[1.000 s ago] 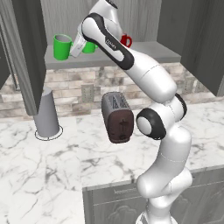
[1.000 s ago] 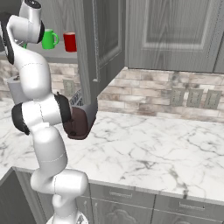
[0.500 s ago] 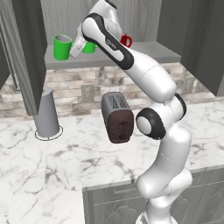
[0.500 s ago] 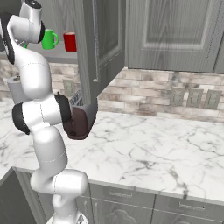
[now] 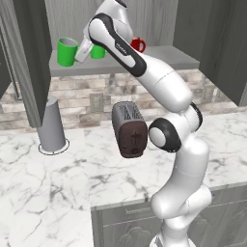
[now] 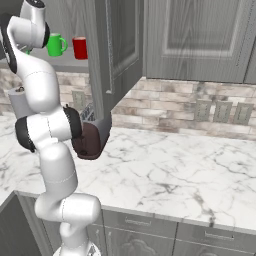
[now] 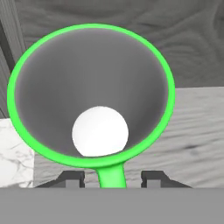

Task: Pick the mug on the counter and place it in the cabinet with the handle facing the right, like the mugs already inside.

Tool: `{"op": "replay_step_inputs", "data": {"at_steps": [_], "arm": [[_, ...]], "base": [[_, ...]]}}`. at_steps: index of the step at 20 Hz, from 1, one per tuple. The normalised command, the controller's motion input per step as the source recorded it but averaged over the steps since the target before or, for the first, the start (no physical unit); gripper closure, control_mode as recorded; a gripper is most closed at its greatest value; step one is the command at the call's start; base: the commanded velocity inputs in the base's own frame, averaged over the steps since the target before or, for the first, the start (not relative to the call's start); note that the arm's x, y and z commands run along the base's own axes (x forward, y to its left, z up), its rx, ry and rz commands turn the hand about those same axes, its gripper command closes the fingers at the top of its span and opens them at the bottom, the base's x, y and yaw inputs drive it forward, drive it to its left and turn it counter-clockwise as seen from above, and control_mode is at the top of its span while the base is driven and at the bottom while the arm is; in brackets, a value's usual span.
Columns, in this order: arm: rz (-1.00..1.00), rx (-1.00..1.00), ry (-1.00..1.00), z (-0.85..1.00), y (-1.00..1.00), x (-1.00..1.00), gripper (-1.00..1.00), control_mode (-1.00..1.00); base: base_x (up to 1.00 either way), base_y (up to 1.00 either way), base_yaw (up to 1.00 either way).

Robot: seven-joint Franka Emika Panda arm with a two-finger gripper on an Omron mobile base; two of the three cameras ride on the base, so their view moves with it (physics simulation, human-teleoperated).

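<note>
Standing on the cabinet (image 5: 188, 61) shelf: second green mug (image 5: 99, 51), red mug (image 5: 137, 45). The mug (image 5: 66, 51) sat leftmost; gripper (image 7: 112, 178) beside it, at its right, fingers apart either side of the handle (image 7: 111, 175), grip unclear.

The mug (image 7: 89, 94) — glossy green rim, matt grey inside — sits against the cabinet (image 7: 192, 127) shelf board, pale wood-grain. Below that shelf, the counter (image 5: 43, 188) is smooth veined marble — polished-looking.
</note>
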Motion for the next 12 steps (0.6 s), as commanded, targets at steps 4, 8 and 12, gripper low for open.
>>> {"op": "replay_step_inputs", "data": {"at_steps": [4,8,12], "arm": [[0.0,0.0,0.0,0.0,0.09,0.04,-1.0,-1.0],[0.0,0.0,0.0,0.0,0.09,0.02,-1.0,-1.0],[0.0,0.0,-0.01,0.0,0.08,0.01,-1.0,-1.0]], "base": [[0.0,0.0,0.0],[0.0,0.0,0.0],[0.0,0.0,0.0]]}}
